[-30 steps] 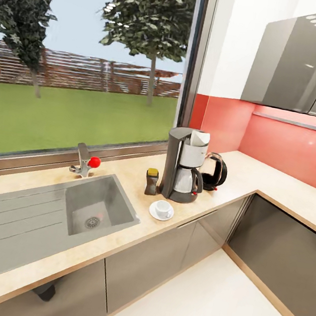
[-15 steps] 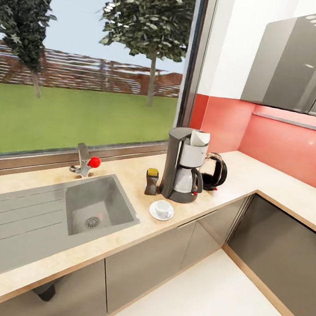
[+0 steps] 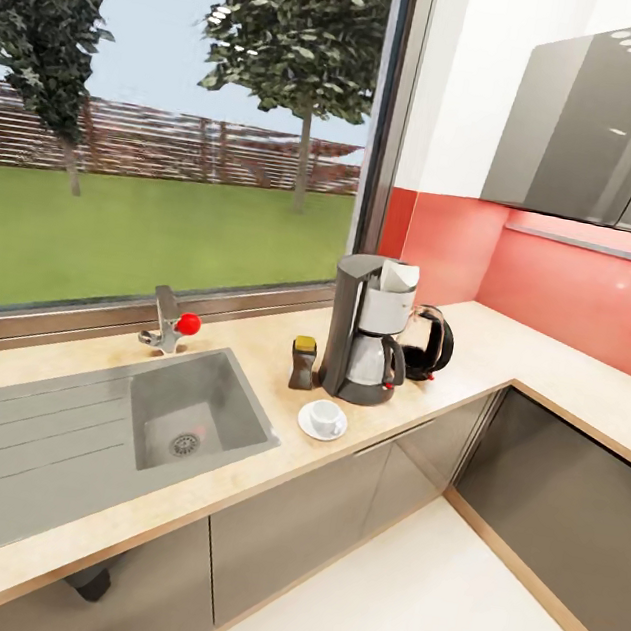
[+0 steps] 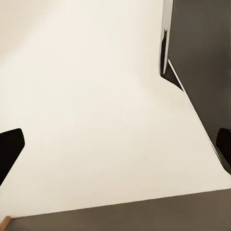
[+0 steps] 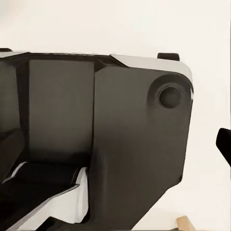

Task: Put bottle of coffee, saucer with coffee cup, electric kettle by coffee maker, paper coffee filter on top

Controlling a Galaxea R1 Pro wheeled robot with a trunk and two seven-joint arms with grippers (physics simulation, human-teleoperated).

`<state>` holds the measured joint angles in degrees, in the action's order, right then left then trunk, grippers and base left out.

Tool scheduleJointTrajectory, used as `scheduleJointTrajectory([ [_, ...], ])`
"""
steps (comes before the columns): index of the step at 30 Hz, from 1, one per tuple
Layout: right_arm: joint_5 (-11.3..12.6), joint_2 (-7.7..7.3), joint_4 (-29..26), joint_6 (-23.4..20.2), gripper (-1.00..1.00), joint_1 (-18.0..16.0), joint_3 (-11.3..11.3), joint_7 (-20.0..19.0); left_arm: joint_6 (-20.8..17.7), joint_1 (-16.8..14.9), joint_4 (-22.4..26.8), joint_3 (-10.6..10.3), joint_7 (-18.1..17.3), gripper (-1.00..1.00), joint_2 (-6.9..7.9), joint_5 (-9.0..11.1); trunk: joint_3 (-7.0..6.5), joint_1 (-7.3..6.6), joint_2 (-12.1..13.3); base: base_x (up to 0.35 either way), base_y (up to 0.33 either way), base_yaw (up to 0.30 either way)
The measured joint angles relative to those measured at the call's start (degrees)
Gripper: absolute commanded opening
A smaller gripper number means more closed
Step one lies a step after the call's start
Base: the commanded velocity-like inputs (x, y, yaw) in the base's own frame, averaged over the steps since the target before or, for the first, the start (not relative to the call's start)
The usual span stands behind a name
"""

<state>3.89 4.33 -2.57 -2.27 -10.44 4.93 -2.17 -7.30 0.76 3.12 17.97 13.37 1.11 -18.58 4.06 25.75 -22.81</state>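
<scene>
Nearest the coffee maker on the counter we saw the cup on its saucer. The bottle stood just beside it, the filter on top, the kettle behind. Our left hand hung spread over the floor; the right we couldn't tell.

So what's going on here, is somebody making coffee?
Nothing is being handled right now. On the countertop a coffee station looks set up: the coffee maker has a paper coffee filter on top, the bottle of coffee and electric kettle stand at either side, and the coffee cup sits on its saucer in front.
</scene>
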Motion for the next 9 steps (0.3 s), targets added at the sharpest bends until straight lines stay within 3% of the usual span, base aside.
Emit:
scheduleJointTrajectory([
  [4, 0.00, -0.02, -0.23, 4.71, 1.00, 0.04, 0.00, -0.01, 0.15, 0.06, 0.00, 0.35, 0.21, 1.00, 0.01, 0.11, 0.00, 0.00, 0.00, 0.000, 0.000, 0.000],
  [9, -0.01, -0.02, -0.24, 5.52, 1.00, 0.04, 0.06, -0.01, 0.60, 0.22, -0.14, 0.58, 0.19, 1.00, 0.01, 0.27, 0.00, 0.00, 0.00, 0.000, 0.000, 0.000],
])
